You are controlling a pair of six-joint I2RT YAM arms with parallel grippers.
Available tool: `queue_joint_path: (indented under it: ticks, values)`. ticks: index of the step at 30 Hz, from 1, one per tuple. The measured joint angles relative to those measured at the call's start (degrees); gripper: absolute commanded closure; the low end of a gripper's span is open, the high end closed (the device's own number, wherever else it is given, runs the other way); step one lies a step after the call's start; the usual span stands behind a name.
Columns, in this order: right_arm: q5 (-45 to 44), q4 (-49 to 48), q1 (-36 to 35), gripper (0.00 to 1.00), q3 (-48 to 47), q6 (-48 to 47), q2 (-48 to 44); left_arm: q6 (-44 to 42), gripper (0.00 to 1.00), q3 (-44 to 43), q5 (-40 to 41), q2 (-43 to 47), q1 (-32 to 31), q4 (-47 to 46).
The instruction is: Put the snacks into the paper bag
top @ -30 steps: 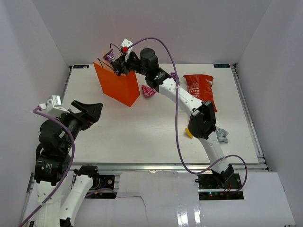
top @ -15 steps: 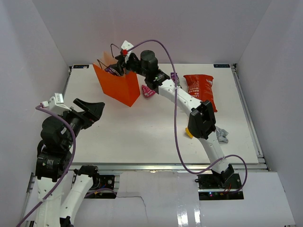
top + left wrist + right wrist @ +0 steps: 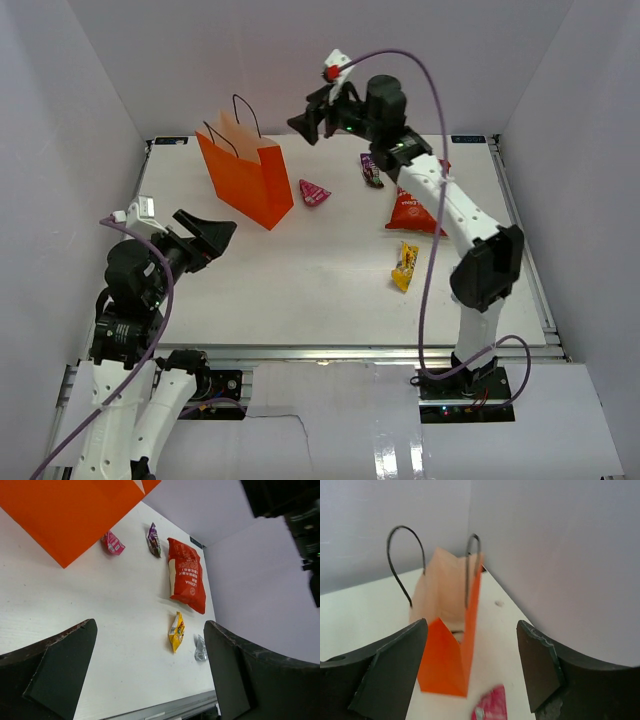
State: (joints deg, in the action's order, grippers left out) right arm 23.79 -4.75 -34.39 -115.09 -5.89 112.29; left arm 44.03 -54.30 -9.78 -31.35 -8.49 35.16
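My left hand hovers wide open and empty over the near left of the bench, with the paper bag upright just beyond it. Beside the bag's right foot lies the pink sweet. My right hand, jaws apart and holding nothing, hangs high above and behind it, so I judge that arm nearer, with nothing in between. Further right are the purple sweet, lying lengthwise away from me, the red crisp bag and the yellow sweet.
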Motion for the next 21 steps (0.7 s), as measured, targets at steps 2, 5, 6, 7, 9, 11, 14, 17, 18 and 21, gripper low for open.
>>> queue_joint_path:
  ticks: [2,5,6,7,9,11,14,17,18,21]
  values:
    - [0.35,3.48,4.31,0.15,4.85,-0.07,-6.01,0.13,0.02,1.81,-1.55,-0.17,0.0,-1.03]
    - [-1.03,9.01,12.37,0.08,12.48,0.63,-12.76,0.28,0.02,4.0,-4.98,-1.46,0.0,-3.48]
    - [-1.81,10.34,14.93,0.07,15.54,0.83,-14.25,0.26,0.02,4.22,-5.4,-1.99,0.0,-3.85]
    - [-3.13,11.37,18.16,0.07,18.21,1.44,-15.15,0.33,0.02,4.72,-6.38,-2.67,0.0,-4.52]
    - [-6.1,14.6,23.58,0.04,22.58,3.1,-15.43,0.39,0.02,5.86,-8.24,-4.15,0.0,-6.19]
    - [-10.71,18.25,28.11,0.04,24.79,5.62,-14.1,0.42,0.02,6.82,-9.68,-5.44,0.0,-7.65]
    - [-17.09,22.18,34.58,0.02,25.16,10.05,-10.45,0.42,0.02,7.91,-11.5,-7.19,0.0,-9.33]
    - [-18.86,24.04,38.56,0.07,24.59,13.55,-7.32,0.39,0.02,8.13,-12.79,-8.79,0.0,-10.49]
    - [-18.25,24.5,39.47,0.09,24.04,14.73,-6.12,0.39,0.02,8.13,-13.14,-9.11,0.0,-10.78]
    - [-13.66,24.46,41.62,0.1,21.7,17.49,-1.88,0.44,0.02,8.15,-13.94,-9.57,0.0,-11.39]
